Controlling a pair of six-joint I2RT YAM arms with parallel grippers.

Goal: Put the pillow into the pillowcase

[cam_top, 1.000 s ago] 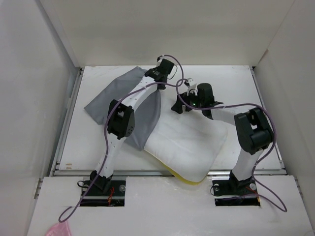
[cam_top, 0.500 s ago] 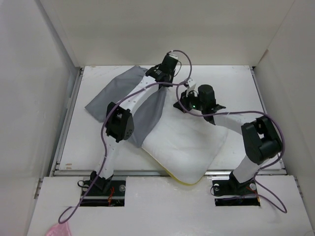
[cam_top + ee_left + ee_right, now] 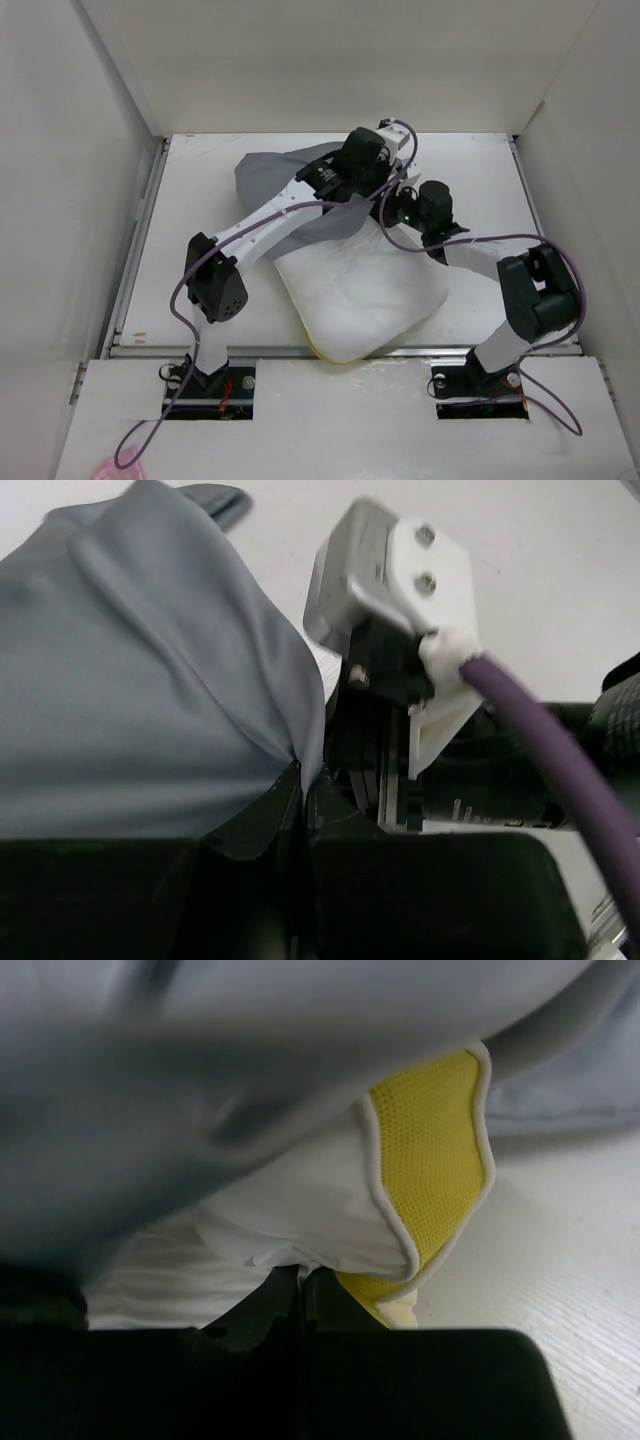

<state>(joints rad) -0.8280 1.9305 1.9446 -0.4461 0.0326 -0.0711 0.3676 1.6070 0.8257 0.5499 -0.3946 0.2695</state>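
Note:
The white pillow (image 3: pixel 355 290) lies in the middle of the table, with its yellow band (image 3: pixel 430 1150) showing at the far corner. The grey pillowcase (image 3: pixel 275 180) is bunched at the back and drapes over that corner (image 3: pixel 200 1080). My left gripper (image 3: pixel 302 780) is shut on a fold of the pillowcase (image 3: pixel 150 680), which hangs from the jaws. Close beside it, my right gripper (image 3: pixel 303 1275) is shut on the pillow's white fabric (image 3: pixel 280 1225) just under the yellow band. Seen from above, the left gripper (image 3: pixel 380 180) and right gripper (image 3: pixel 397 212) almost touch over the pillow's far corner.
White walls (image 3: pixel 90 150) box in the table on three sides. A raised rail (image 3: pixel 340 350) runs along the near edge. Purple cables (image 3: pixel 470 215) loop round both arms. The right wrist's white camera mount (image 3: pixel 400 570) sits right in front of the left gripper.
Both grippers have shut. The left arm has swung right, dragging the pillowcase over the pillow's far corner. The right gripper has taken the pillow's corner, and the pillow has turned slightly.

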